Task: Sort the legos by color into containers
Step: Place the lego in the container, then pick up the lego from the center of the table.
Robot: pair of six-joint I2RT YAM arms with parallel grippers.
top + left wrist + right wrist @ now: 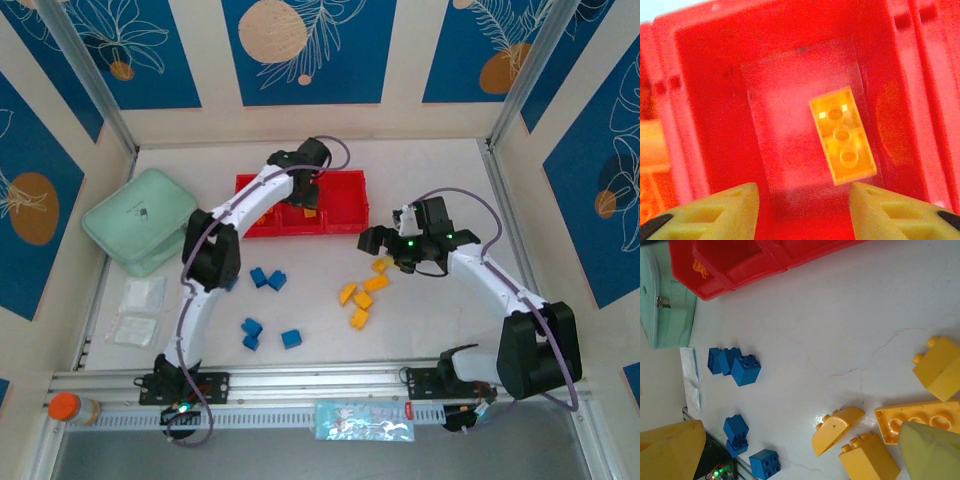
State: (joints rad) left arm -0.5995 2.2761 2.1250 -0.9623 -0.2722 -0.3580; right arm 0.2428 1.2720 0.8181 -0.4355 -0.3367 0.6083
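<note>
The red tray [345, 190] lies at the back of the table. My left gripper [305, 190] hangs open over its middle compartment [715, 100], fingers [730, 212] wide apart and holding nothing. Below it an orange brick [842, 135] lies studs down on the compartment floor. More orange bricks [262, 215] sit in the left compartment. My right gripper [378, 242] is open just above the yellow bricks [362, 300]; an arch-shaped one [837, 429] and a tall block [869, 457] lie between its fingers [670, 450]. Several blue bricks [268, 280] are scattered at centre left.
A mint green case [140, 220] stands left of the tray. Two clear plastic bags [140, 310] lie at the left edge. A bottle with an orange cap [70, 408] and a flat packet [365, 420] rest on the front rail.
</note>
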